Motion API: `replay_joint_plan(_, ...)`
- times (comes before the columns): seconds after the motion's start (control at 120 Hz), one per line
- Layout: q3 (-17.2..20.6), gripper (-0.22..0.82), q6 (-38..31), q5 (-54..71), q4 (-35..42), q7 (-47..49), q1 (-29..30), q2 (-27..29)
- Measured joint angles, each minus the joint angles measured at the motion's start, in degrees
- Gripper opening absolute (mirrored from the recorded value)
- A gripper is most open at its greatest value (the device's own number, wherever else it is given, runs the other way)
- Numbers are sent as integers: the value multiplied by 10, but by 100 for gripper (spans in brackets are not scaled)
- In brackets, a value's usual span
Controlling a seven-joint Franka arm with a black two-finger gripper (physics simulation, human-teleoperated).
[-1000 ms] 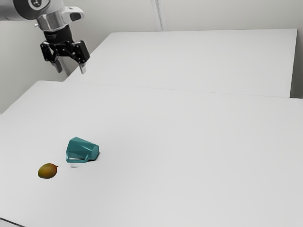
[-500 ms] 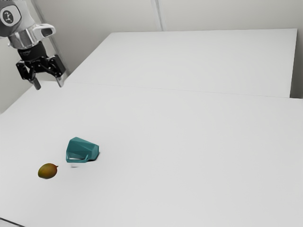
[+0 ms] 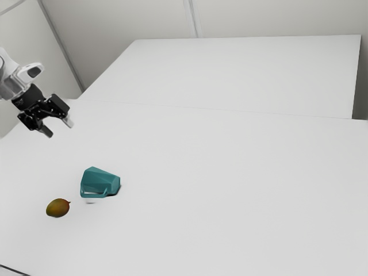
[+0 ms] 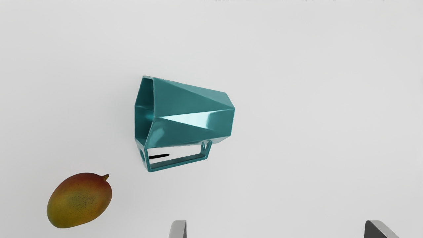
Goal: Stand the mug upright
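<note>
Gripper [image 3: 58, 127]: spread apart, unloaded, raised over table [image 3: 230, 190] | Teal mug [image 3: 100, 181]: lying on its side on the table, near but not touching mango [image 4: 79, 200] | Completed: no grasp, no uprighting | Remaining, as judged: align, descend, grip mug, lift, rotate upright, lower, release, retract

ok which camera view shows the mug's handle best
The wrist view: the handle of the teal mug is large there, its angular loop and opening clear. The exterior view shows it too, but small, as a thin loop on the mug's camera-facing side.
</note>
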State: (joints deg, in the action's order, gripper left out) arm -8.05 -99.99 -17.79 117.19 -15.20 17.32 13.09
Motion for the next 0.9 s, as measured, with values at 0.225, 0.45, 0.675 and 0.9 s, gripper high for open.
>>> replay_joint_plan(0.225, -32, 59, -52, -105, 77, -120, 32, -2)
replay_joint_plan(0.45, -57, 59, -88, -201, 129, -247, 47, -10)
replay_joint_plan(0.675, -68, 59, -109, -279, 166, -366, 64, -32)
replay_joint_plan(0.9, -80, 59, -111, -336, 181, -466, 81, -75)
